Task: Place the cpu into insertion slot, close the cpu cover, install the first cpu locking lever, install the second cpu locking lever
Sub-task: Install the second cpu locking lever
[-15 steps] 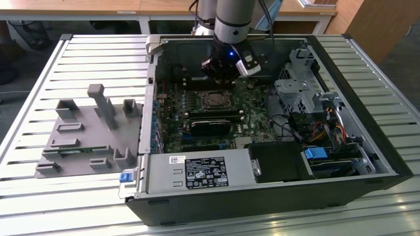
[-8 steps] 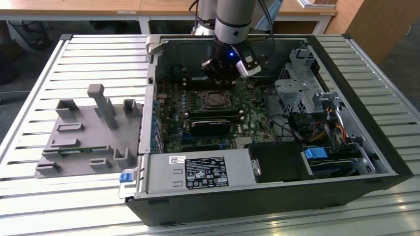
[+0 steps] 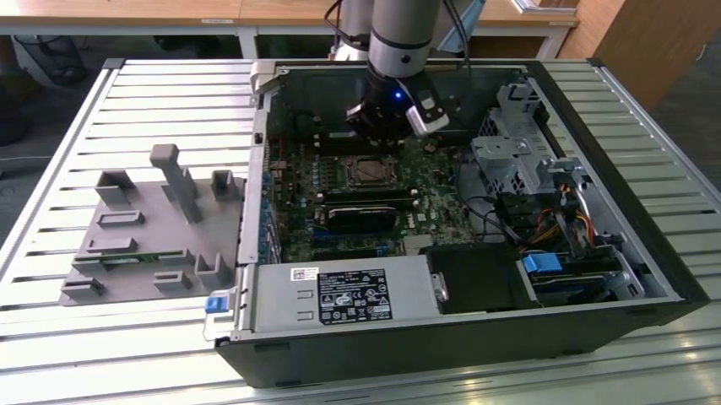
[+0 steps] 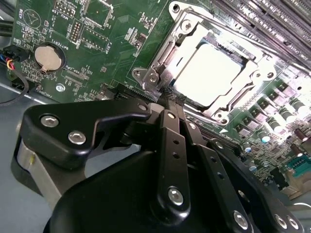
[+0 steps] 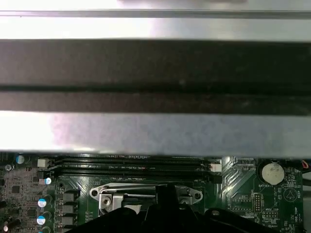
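You see one open computer case [image 3: 474, 337] on one slatted table [image 3: 67, 101], and one grey fixture block [image 3: 147, 236] lies beside the case. Inside there is one motherboard [image 3: 440, 194] with one cpu [image 4: 209, 73] under one cpu cover [image 4: 167, 53]. You count one coin battery [image 4: 48, 58], one arm and one gripper [image 4: 165, 104].

The case wall [image 5: 155, 73] spans the first wrist view as dark and pale bands. Below it lies the green board [image 5: 243, 194] with long black slots [image 5: 131, 165], a coin cell [image 5: 272, 172], and the silver cpu cover [image 5: 146, 194], partly hidden by the black gripper [image 5: 165, 213].
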Available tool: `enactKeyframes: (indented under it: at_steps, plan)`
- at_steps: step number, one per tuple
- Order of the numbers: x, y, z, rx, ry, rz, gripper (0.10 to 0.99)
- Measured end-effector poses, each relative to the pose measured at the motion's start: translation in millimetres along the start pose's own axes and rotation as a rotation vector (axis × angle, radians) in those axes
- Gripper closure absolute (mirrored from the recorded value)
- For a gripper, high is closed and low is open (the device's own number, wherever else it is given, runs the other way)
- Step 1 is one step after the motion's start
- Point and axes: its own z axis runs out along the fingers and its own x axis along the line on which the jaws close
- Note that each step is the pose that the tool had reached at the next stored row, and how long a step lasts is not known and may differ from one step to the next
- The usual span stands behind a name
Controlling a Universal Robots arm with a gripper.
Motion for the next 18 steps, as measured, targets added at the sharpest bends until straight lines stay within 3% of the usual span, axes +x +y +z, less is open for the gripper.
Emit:
enactKeyframes:
  at_steps: [18]
  plan:
    - [-0.1, -12.0, -1.1, 0.000, 0.0000, 0.000, 0.980]
